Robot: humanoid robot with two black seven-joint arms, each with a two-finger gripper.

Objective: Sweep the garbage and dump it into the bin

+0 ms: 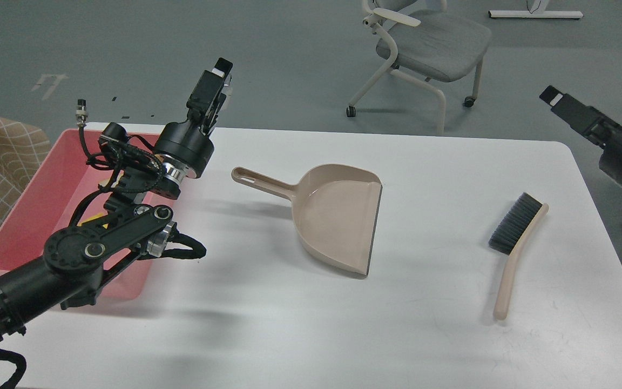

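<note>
White table (pixel 397 335): left claw (pixel 219 81) raised over pink bin (pixel 25 216), right claw (pixel 554 97) aloft, both grips indiscernible.

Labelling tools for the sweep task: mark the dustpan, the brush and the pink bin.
dustpan (pixel 335 216), head view, middle of its empty scoop floor.
brush (pixel 515 224), head view, on the dark bristles.
pink bin (pixel 30 200), head view, bare inner floor near its left wall.
</note>
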